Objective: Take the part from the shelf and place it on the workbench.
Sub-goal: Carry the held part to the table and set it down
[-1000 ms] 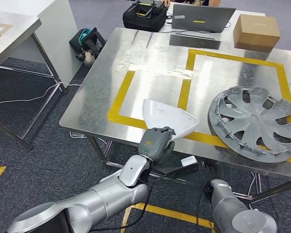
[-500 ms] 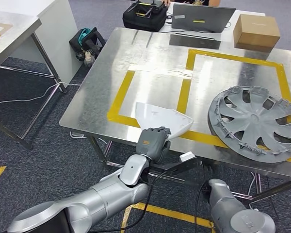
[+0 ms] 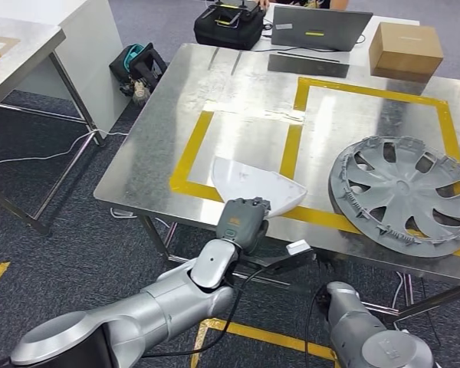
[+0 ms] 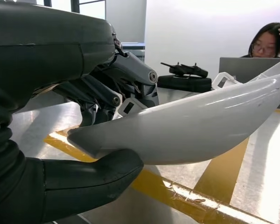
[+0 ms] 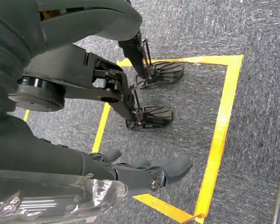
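Part (image 3: 257, 182) position has changed over the last second: the white panel sits slightly further left, projecting forward from the left hand (image 3: 243, 221), which grips its near edge above the yellow tape (image 3: 188, 151) on the workbench (image 3: 158, 146). Release is judged imminent. Right hand (image 5: 145, 170) hangs empty, fingers loosely extended.

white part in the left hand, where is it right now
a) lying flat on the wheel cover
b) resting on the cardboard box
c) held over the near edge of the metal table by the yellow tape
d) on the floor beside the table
c: the left hand grips the white part at its near end, and the part sits over the yellow tape at the workbench's near edge, apart from the wheel cover.
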{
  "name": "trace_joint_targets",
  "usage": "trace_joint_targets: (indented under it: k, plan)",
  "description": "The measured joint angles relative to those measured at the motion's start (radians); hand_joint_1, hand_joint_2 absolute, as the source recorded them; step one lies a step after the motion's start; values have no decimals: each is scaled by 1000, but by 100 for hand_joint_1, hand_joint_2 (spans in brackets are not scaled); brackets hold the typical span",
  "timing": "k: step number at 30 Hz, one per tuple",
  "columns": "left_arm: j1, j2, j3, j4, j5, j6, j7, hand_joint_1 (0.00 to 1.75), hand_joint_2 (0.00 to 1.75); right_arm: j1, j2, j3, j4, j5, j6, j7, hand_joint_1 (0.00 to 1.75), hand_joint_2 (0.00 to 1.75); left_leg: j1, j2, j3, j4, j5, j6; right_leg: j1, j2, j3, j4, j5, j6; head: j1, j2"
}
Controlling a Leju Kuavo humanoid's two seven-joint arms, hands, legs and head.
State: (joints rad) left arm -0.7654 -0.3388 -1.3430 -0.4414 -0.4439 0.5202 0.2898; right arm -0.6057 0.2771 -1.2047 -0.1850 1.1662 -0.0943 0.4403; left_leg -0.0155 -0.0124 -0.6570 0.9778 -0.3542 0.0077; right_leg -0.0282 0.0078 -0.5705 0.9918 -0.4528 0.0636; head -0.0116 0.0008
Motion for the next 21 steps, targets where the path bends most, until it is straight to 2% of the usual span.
trace_joint_targets:
  k: [17, 21]
  plan:
    - [-7, 0, -1, 3, -7, -5, -17, 175, 175, -1, 7, 0, 0, -1, -2, 2, 0, 175, 0, 0, 0, 0, 0, 0, 0, 0, 0, 0, 0, 0, 0, 0]
    - [-7, 0, -1, 4, -8, -5, -21, 0, 175, -1, 8, 0, 0, 1, -6, 0, 0, 0, 0, 0, 0, 0, 0, 0, 0, 0, 0, 0, 0, 0, 0, 0]
